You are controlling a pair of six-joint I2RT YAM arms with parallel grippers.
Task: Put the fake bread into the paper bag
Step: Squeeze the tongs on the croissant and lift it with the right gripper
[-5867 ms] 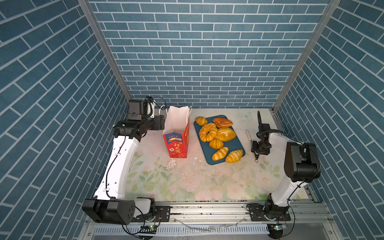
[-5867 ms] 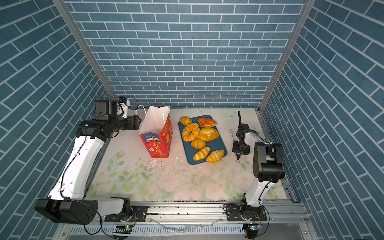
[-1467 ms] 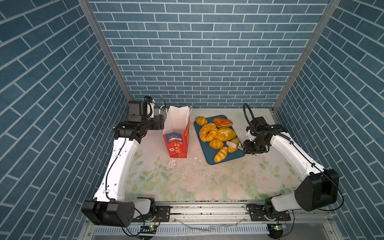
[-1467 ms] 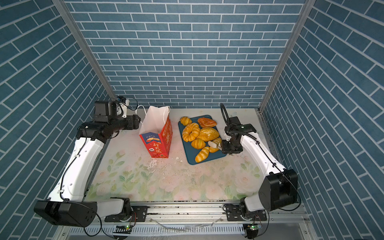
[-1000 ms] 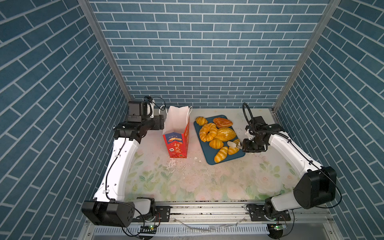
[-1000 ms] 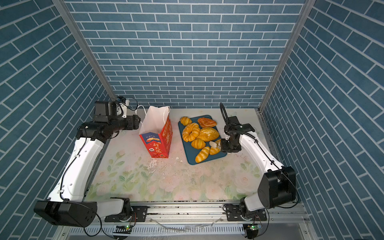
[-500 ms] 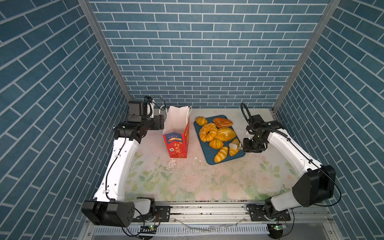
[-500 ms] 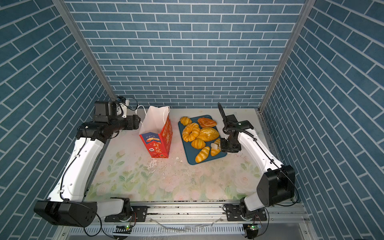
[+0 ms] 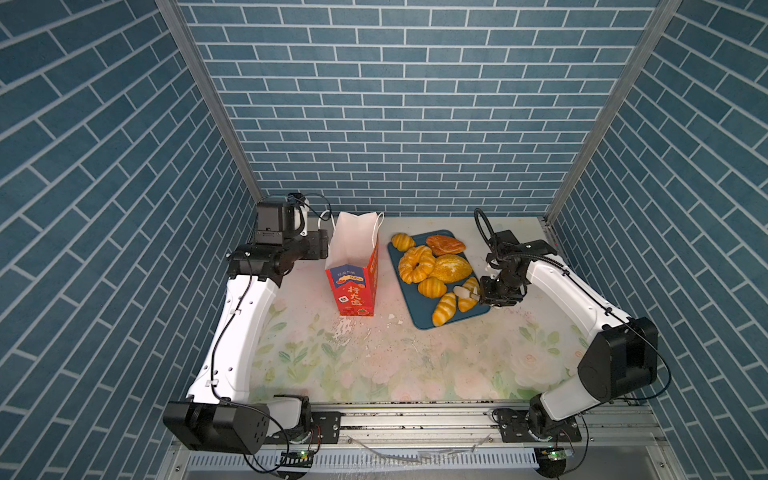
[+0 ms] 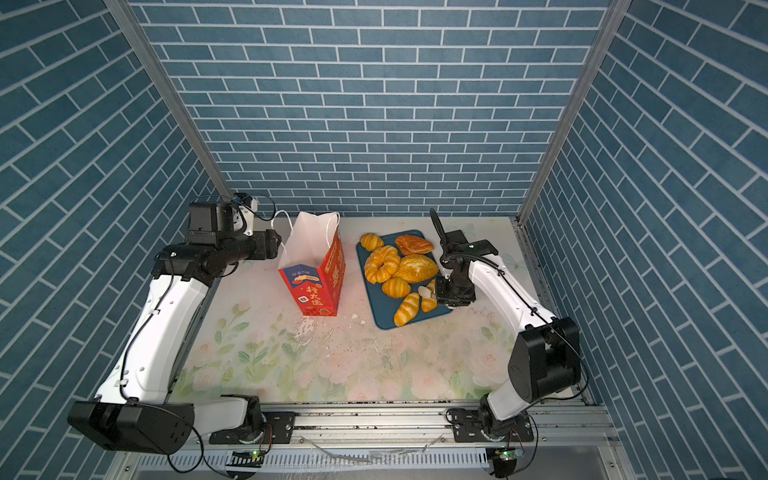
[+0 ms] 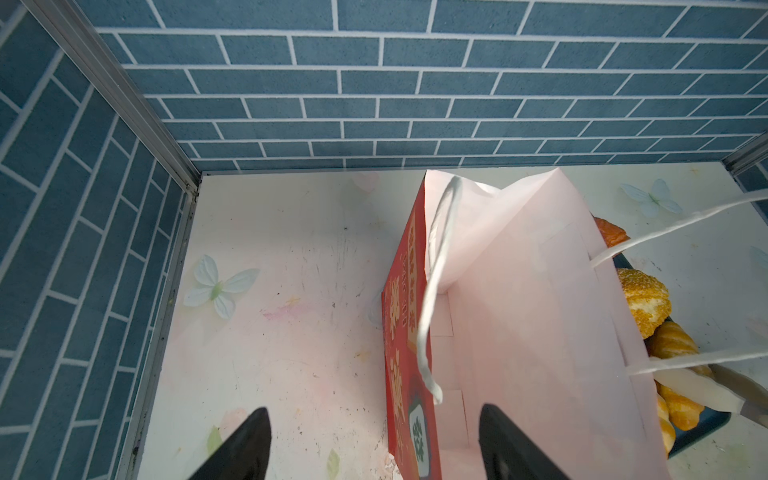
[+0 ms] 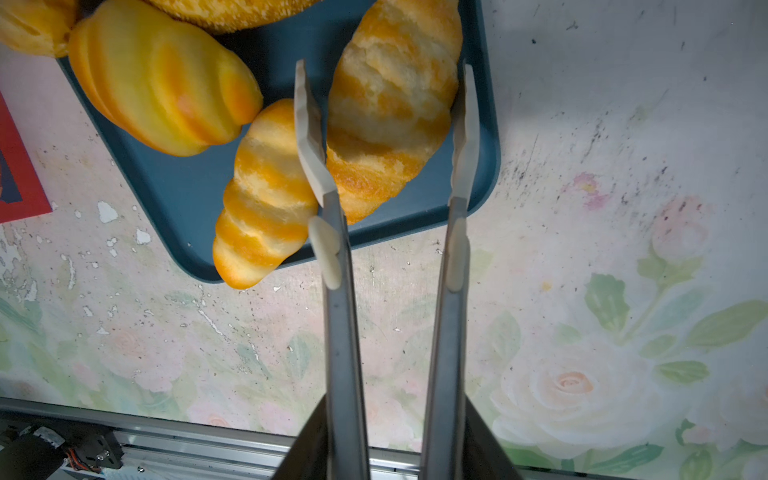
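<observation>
The red paper bag stands upright and open, its white inside showing. My left gripper is open at the bag's rim, one finger outside its red wall and one over the opening. The fake bread lies on a teal tray. My right gripper is shut on metal tongs. Their white tips sit against both sides of a croissant at the tray's near right corner. A second croissant lies beside it.
Further back on the tray are a ridged bun, a braided ring, an oval loaf, a flat reddish pastry and another small bun. White paint flakes dot the floral tabletop. Brick walls close three sides.
The right arm has reached from the table's right side to the tray, bringing the tongs around the croissant, which has turned. The tongs have narrowed slightly. The left arm and bag have not moved.
</observation>
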